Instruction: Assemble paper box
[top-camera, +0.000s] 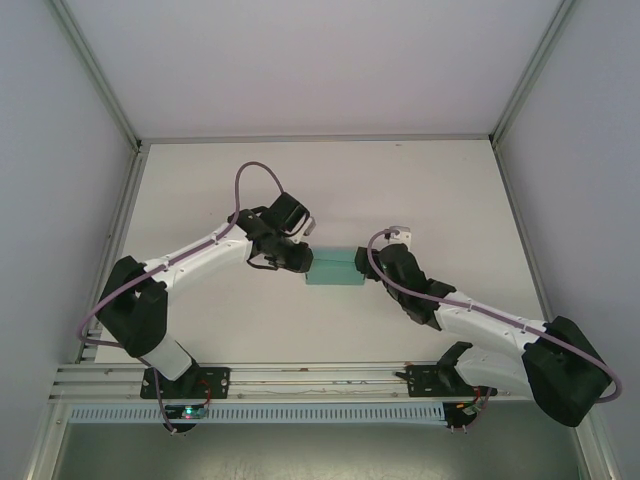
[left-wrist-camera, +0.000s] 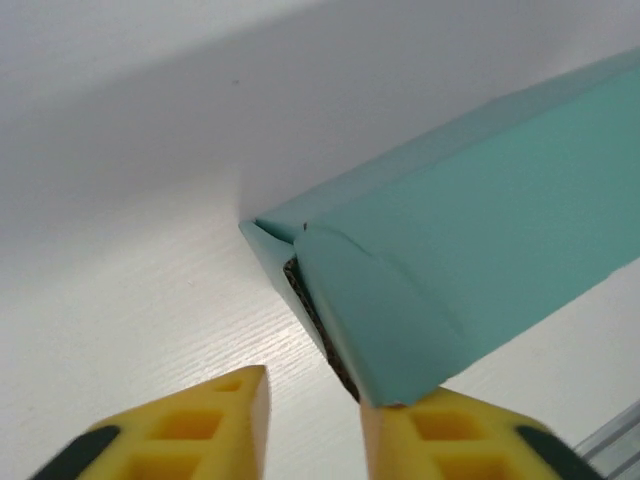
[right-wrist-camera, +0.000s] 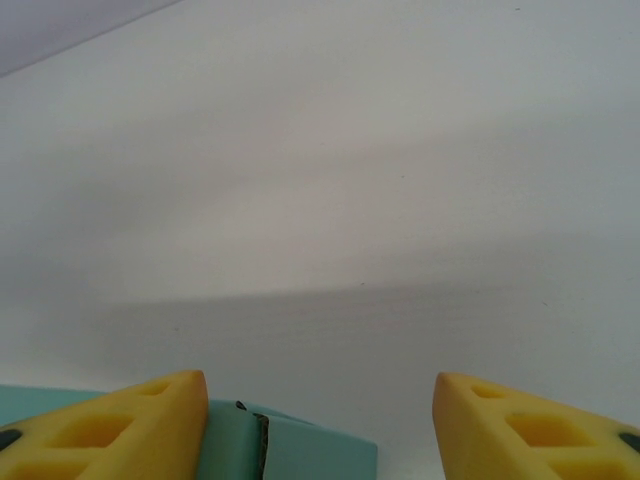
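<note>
The paper box (top-camera: 335, 268) lies midway between the table's (top-camera: 300, 190) side edges. It looks light, thin and easily dented, so pinch across its folded edges. The left gripper (top-camera: 304, 264) is part open at the end flap and the right gripper (top-camera: 369, 268) is part open; neither holds it.

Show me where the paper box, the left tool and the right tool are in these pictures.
paper box (top-camera: 335, 268), top view, middle of its teal upper face.
left tool (left-wrist-camera: 313, 386), left wrist view, gap midway between its yellow fingertips.
right tool (right-wrist-camera: 320, 388), right wrist view, gap midway between its yellow fingertips.
</note>
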